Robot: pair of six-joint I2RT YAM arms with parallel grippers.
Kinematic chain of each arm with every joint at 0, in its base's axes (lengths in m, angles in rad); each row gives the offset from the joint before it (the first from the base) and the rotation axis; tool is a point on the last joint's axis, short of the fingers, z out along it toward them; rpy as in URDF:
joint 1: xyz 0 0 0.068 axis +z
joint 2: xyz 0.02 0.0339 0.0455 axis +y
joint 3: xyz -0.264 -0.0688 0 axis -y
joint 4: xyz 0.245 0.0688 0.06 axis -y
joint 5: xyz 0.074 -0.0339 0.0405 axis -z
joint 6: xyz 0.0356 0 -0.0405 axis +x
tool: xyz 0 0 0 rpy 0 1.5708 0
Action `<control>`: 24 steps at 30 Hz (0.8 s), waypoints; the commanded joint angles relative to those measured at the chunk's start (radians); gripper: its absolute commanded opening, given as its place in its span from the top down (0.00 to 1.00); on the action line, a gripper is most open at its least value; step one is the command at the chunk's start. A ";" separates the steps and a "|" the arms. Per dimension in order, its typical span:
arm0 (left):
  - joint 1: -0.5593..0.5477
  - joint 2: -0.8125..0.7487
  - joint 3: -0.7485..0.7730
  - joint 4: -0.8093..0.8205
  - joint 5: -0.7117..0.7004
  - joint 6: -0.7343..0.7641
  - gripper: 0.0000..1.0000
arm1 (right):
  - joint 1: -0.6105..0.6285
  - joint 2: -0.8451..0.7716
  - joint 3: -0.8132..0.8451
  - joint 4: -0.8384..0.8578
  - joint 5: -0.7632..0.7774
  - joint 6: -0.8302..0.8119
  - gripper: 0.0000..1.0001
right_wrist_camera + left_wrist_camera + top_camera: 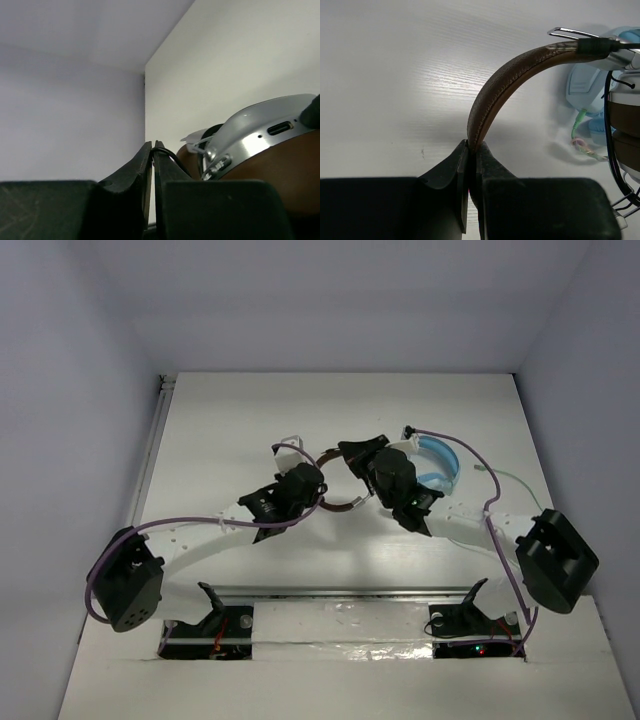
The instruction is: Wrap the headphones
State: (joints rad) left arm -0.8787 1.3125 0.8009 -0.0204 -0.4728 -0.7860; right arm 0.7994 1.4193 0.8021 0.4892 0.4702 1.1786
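Two arms bend inward from the near edge of the desk point(230, 420) and meet around its middle. The left end effector point(472, 145) is pinched tight on the brown headband point(495, 85), gripping it edge-on near the middle of the arc. From there the band rises and curves away to the right, ending at a metal slider above the ear cups. The headphones point(338, 506) sit mid-desk between the two wrists, largely hidden from above by the right arm.

The right end effector point(152, 146) has its jaws pressed together on the thin black cable point(167, 152), which loops out of the tips just beside a silver cup point(260, 125) with a brown pad point(270, 175) under it. In the left wrist view the cable runs down the side of the stacked brown pads.

Just beyond the cups, toward the far right of the desk, lie light blue headphones point(445, 465) with a green cable point(576, 127) trailing away from them. White walls point(330, 300) close the desk in at the back and sides.
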 commanded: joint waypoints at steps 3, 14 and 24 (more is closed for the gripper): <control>-0.046 0.002 0.119 -0.068 -0.066 -0.015 1.00 | -0.016 0.061 0.117 -0.053 0.150 0.082 0.87; -0.046 0.014 0.126 -0.139 0.000 0.002 1.00 | -0.016 0.153 0.229 -0.149 0.097 0.066 0.67; -0.046 0.014 0.142 -0.161 0.069 0.044 1.00 | -0.089 0.266 0.365 -0.210 -0.160 -0.083 0.57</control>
State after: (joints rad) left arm -0.9234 1.3457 0.9089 -0.2165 -0.4397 -0.7490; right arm 0.7395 1.6516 1.0927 0.3050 0.4194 1.1683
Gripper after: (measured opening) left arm 0.033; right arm 0.430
